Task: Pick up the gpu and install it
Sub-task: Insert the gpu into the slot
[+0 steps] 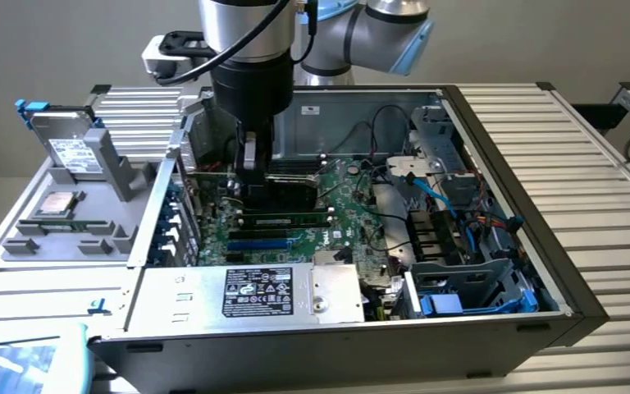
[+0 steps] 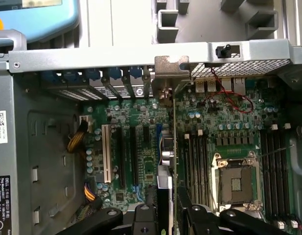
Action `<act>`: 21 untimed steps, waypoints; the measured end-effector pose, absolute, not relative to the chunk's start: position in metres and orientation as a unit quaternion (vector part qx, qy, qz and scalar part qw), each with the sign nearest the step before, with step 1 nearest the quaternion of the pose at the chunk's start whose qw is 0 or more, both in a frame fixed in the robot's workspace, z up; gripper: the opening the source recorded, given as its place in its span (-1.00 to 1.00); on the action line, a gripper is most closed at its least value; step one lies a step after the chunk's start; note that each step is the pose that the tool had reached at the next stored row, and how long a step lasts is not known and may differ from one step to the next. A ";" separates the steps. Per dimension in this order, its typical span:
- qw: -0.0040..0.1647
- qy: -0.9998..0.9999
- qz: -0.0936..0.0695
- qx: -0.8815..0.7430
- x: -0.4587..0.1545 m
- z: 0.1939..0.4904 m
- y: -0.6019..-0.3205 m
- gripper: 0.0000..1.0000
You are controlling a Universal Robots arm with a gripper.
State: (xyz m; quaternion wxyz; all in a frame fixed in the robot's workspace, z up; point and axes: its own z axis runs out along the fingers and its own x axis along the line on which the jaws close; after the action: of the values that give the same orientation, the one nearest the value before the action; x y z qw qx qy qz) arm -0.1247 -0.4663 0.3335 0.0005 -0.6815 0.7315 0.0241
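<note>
We see the pincer clenched on the gpu, with a finger on either side of the card. The gpu stands on edge inside the case, over the motherboard slots. Its silver bracket is at the case's rear wall.

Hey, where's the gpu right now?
The gpu is in the gripper, held edge-on over the motherboard slots inside the open case, its silver bracket at the rear slot wall, toward the exterior view's left.
</note>
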 end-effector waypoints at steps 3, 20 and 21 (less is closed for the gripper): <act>0.001 0.731 0.024 -0.681 -0.125 0.330 -0.469 -0.45; 0.001 0.732 0.024 -0.681 -0.125 0.312 -0.476 -0.45; 0.001 0.732 0.024 -0.681 -0.125 0.311 -0.476 -0.45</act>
State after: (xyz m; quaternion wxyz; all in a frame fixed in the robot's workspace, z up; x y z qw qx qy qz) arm -0.1253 -0.4757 0.3109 0.0005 -0.6814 0.7315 0.0241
